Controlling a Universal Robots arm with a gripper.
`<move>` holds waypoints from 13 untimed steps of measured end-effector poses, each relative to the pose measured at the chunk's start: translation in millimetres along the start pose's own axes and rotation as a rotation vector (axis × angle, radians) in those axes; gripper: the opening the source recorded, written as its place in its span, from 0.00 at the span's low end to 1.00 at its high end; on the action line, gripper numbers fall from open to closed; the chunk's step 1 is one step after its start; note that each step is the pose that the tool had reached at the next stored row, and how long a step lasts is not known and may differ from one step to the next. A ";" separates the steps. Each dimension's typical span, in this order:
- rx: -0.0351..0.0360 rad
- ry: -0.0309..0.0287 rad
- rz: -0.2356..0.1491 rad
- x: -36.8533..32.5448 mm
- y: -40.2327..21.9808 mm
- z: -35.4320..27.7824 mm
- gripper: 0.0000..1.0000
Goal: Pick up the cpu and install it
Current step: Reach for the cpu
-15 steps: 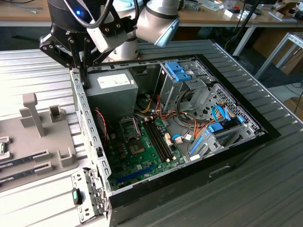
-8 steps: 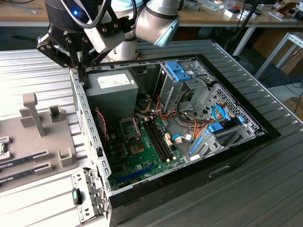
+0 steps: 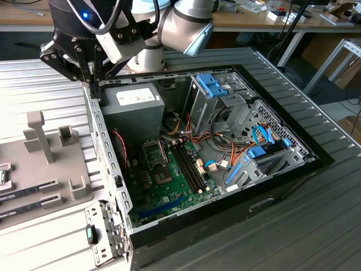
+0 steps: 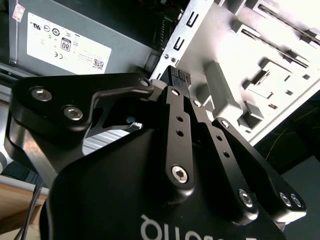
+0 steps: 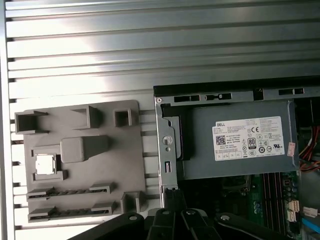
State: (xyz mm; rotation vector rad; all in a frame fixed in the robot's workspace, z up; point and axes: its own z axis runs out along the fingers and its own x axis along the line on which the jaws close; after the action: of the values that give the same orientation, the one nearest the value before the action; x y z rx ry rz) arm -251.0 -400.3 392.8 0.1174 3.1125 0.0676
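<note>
One cpu (image 5: pixel 45 164) is sitting in the grey tray (image 5: pixel 85 172), not picked up yet. The gripper (image 5: pixel 172 197) is hanging near the computer case (image 5: pixel 167 150), pinched closed and empty; grabbing is likely needing it opened wide.

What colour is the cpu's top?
Silver-grey; the cpu shows best in the first wrist view, resting in the grey tray.

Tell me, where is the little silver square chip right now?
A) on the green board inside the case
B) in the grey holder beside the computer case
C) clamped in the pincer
B: the first wrist view shows the cpu lying in the grey holder, outside the computer case.
</note>
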 end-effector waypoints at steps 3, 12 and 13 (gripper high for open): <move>0.0000 0.0000 0.000 1.8 -0.1 0.0 0.11; 0.0000 -0.0001 0.000 6.2 -0.5 0.0 0.11; -0.0001 0.0000 0.000 6.6 -0.5 0.0 0.11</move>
State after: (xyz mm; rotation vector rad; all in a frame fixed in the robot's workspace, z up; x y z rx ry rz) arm -257.6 -400.3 392.5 0.1173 3.1125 0.0677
